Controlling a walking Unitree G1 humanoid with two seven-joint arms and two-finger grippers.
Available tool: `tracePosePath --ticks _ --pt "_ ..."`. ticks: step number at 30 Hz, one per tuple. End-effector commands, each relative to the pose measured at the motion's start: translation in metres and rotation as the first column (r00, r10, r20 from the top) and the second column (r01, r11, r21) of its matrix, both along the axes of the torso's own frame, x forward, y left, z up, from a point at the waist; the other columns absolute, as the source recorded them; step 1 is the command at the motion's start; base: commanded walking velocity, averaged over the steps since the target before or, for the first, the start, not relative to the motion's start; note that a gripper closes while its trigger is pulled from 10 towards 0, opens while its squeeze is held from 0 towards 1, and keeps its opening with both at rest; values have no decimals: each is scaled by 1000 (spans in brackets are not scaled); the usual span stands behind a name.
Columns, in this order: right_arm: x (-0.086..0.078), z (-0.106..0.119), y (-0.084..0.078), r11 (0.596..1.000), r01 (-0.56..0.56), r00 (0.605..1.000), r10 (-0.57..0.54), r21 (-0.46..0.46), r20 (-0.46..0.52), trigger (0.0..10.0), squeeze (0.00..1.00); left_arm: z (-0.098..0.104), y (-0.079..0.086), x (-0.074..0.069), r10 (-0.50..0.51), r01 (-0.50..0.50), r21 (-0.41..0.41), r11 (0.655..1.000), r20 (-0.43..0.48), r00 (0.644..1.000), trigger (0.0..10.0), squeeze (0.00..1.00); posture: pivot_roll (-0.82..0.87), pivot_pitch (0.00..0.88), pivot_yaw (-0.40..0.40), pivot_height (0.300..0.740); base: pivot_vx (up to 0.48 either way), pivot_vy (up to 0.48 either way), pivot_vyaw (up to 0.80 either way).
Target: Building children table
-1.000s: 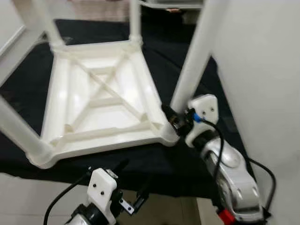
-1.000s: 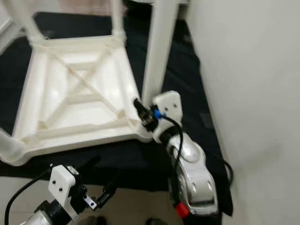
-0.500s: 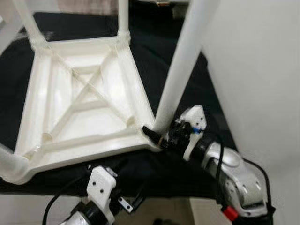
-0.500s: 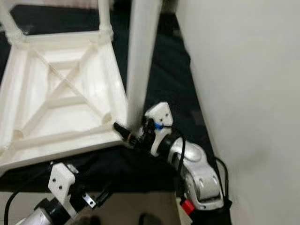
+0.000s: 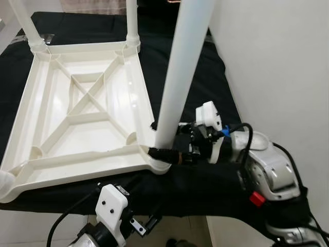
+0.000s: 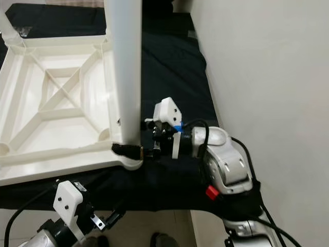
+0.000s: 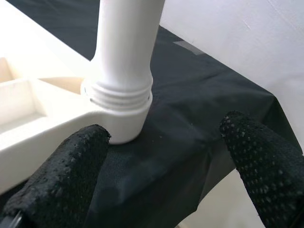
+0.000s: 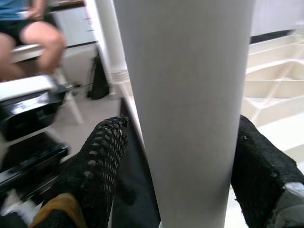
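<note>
A white plastic children's table (image 5: 82,103) lies upside down on a black cloth (image 5: 205,67), its legs pointing up. The near right leg (image 5: 182,67) stands in its corner socket (image 7: 118,114). My right gripper (image 5: 158,140) reaches in from the right and is open around this leg just above the socket; in the right wrist view one finger (image 8: 97,156) sits on each side of the leg (image 8: 185,85). My left gripper (image 7: 166,156) is open, low at the front edge below that corner, with its fingers (image 7: 66,166) wide apart.
A white wall (image 5: 277,62) runs close along the right. Two more table legs (image 5: 131,23) rise at the far corners. The cloth-covered surface ends at the front, with pale floor (image 5: 31,226) below. A seated person's legs (image 8: 28,33) show in the right wrist view.
The camera has shifted. My right gripper swung from beside the corner socket to around the leg's base, its arm now lying flatter. The left gripper stays low at the front.
</note>
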State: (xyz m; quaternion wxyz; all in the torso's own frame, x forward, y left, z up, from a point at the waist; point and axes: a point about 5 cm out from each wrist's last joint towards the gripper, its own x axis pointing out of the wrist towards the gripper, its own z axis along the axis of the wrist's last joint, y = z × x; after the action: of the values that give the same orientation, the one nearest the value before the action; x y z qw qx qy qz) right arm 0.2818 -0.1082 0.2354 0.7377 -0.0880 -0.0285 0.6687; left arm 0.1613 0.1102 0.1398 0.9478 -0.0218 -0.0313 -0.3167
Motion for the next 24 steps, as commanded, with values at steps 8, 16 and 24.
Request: tracePosePath --ticks 8,16,24 --pt "1 3 0 989 -147 989 147 1 -14 0 0 -3 1 -3 -5 5 13 1000 -20 1000 10000 0 84 224 -58 740 0 0 0" --pt "-5 -14 -10 999 -54 997 53 -8 -49 0 0 -4 0 -5 -5 5 12 1000 -23 1000 10000 0 85 196 -81 740 0 0 0" --pt "-9 -70 -23 324 940 316 -945 -105 -85 0 0 -6 3 -2 -1 1 17 1000 -21 1000 10000 0 55 220 -61 740 0 0 0"
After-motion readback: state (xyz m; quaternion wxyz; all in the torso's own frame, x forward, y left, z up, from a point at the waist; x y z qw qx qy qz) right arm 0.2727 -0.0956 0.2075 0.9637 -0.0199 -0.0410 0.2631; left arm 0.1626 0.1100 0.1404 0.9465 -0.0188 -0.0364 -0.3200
